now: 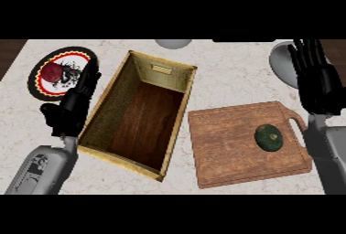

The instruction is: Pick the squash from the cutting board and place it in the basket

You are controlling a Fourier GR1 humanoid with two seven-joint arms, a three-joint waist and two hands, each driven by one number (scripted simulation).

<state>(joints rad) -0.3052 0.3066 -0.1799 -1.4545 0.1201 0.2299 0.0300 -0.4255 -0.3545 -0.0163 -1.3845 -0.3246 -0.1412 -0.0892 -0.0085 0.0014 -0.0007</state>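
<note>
On the far left of the table (229, 68) I see a black-rimmed plate (35, 77) with something red on it. My left robot hand (71, 107) lies just beside it, fingers straight and stretched toward the far side so their tips overlap the plate's right rim, thumb out to the left. It holds nothing, and I read it as parked out of the way, since the work lies on the other side. Right of it sits the basket (107, 107), open-topped and turned a little askew on the table. Its long walls run near to far and its dark wooden floor is bare, which gives me a wide mouth to drop into. Just right of the basket, close to its near corner, is the cutting board (223, 141). The squash (270, 138), dark green and round, rests on the board's right half, near the handle end. That makes it closest to my right robot hand (317, 82), which shows at the right edge with fingers straight and pointing to the far side. It is empty, away from the squash, lying past the board's far right corner and partly over a grey round dish (280, 61). I judge the pick has not begun. I would have to bring that hand nearer and down over the squash, close round it, then carry it left across the board to the basket.
</note>
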